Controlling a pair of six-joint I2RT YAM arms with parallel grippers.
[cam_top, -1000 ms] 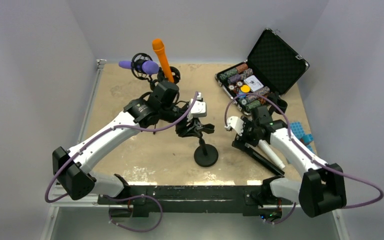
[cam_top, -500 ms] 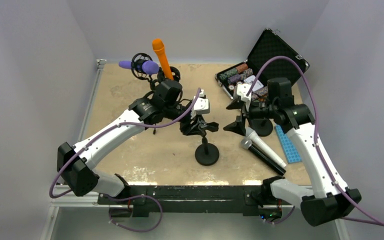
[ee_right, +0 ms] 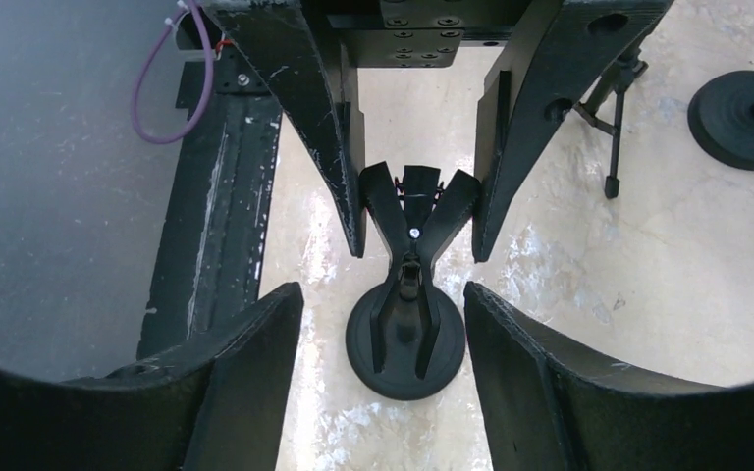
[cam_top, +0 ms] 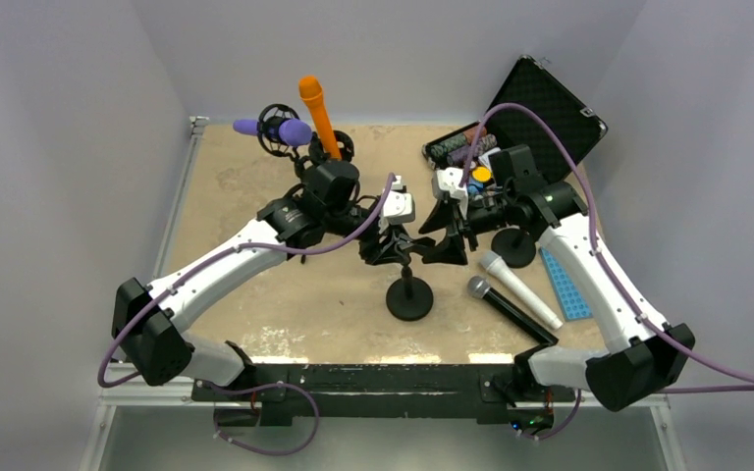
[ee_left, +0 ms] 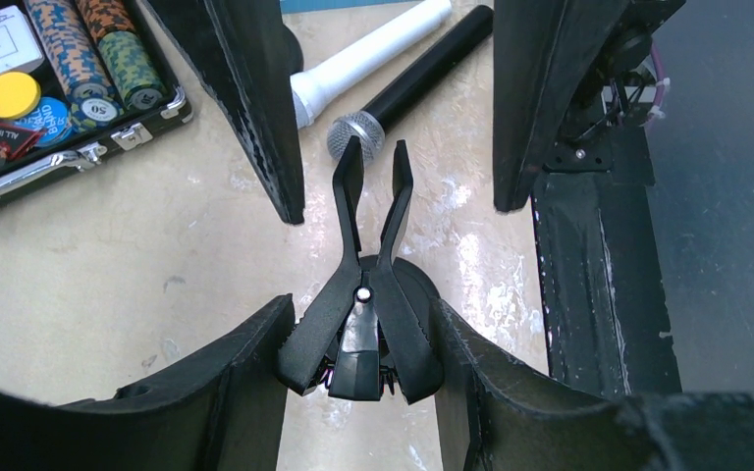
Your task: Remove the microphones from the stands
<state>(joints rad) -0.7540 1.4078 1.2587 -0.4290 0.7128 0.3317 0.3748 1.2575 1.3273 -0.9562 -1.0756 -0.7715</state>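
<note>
**A:** How do the claws stand?

**B:** The left claw [cam_top: 385,247] is clamped on the rear handles of the clip [ee_left: 365,285]. The clip's two prongs gape and hold nothing. The right claw [ee_right: 385,294] has its fingers apart, one on each side of the prongs, touching neither.

**A:** And under them?

**B:** The stand base [cam_top: 409,299] sits on the desk [cam_top: 285,285]. The clip hides the pole in both wrist views.

**A:** Where is the microphone?

**B:** Two lie side by side on the desk, at 3 to 4 o'clock from the base: the black microphone [cam_top: 511,314] and the white microphone [cam_top: 522,289]. Which one belongs to this stand, I cannot tell. At 1 o'clock, the right arm covers part of the chip case [cam_top: 545,103].
</note>
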